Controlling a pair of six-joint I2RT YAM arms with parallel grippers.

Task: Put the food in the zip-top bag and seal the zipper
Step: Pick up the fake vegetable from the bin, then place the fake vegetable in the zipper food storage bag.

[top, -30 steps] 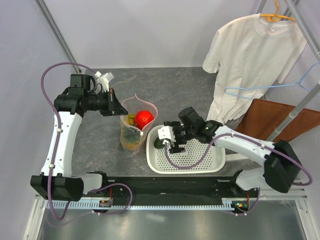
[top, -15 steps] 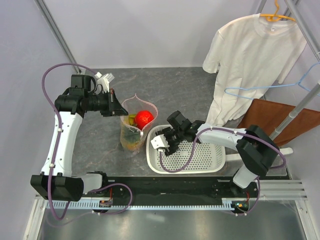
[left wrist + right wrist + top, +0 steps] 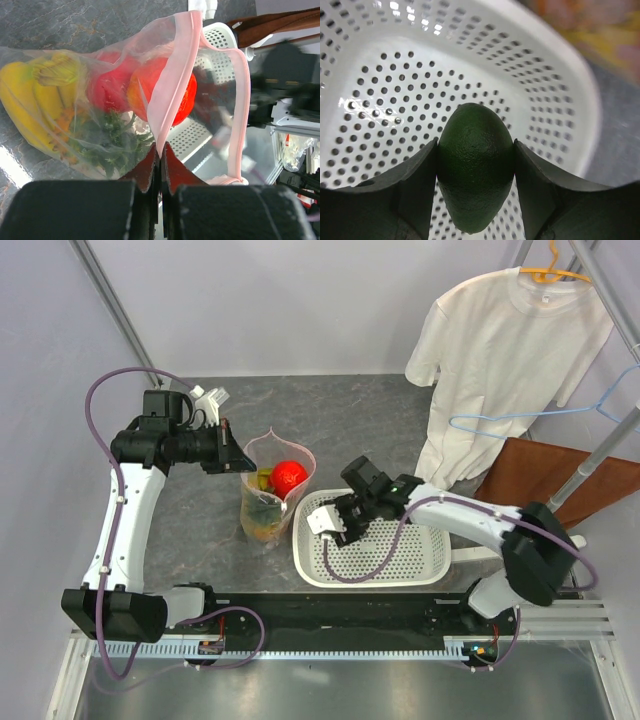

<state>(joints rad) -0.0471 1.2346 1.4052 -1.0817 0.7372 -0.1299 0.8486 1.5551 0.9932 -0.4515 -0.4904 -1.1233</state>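
The white perforated basket (image 3: 400, 552) sits just right of the upright zip-top bag (image 3: 262, 502). The bag is soft, floppy film already holding the banana bunch (image 3: 30, 95) and a red-orange fruit (image 3: 186, 97), and the left gripper (image 3: 159, 156) is clenched on its pink zipper (image 3: 175, 75), propping the mouth open. In the basket's left corner the right gripper (image 3: 475, 145) clasps the avocado (image 3: 475, 190), a finger against each flank; it looks firm, light and slightly slick, so its widest middle seems the safest hold.

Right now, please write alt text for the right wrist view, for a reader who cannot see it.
A dark green avocado sits between the two black fingers of the right gripper, touching both. Behind it lies the inside of a white perforated basket.
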